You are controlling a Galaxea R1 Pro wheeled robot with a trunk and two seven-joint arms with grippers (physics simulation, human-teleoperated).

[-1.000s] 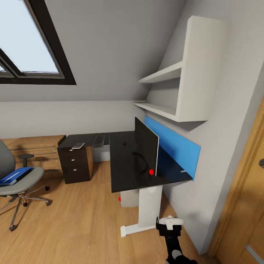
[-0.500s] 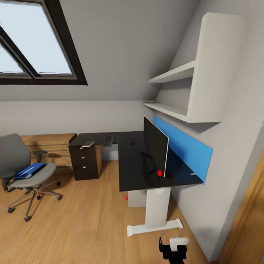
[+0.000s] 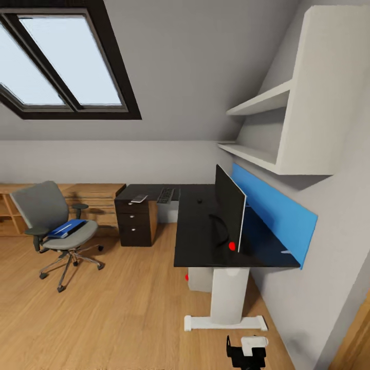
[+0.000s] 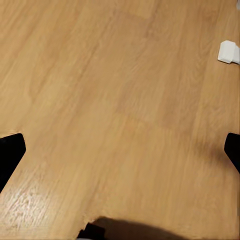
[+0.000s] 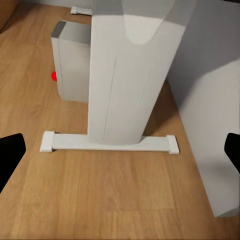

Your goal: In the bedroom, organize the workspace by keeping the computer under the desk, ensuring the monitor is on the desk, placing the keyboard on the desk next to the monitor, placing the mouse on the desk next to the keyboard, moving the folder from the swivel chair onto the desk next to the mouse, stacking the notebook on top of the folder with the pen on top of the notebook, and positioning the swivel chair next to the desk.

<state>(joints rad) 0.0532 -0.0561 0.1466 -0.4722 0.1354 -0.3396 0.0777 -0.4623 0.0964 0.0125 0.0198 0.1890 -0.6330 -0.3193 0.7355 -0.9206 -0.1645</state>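
The robot is standing off from the desk (image 3: 205,241), and the folder (image 3: 68,227) is lying flat on the seat of the swivel chair (image 3: 56,226), well apart from both arms and off toward the robot's left, so the left arm is probably the nearer one for the pickup. The folder's long axis is running slantwise across the seat, toward the chair's back. The right gripper (image 3: 246,349) is hanging low by the desk's white leg (image 5: 131,80), with the computer (image 5: 72,62) sitting just behind that leg under the surface; in its wrist view the fingers (image 5: 10,152) are spread wide and gripping nothing. The left gripper's fingers (image 4: 10,152) are likewise parted and empty over bare wooden floor (image 4: 120,100). The monitor (image 3: 229,213) is standing on the surface, the keyboard (image 3: 165,195) and mouse (image 3: 199,201) lying farther back. Open floor is lying between robot and chair.
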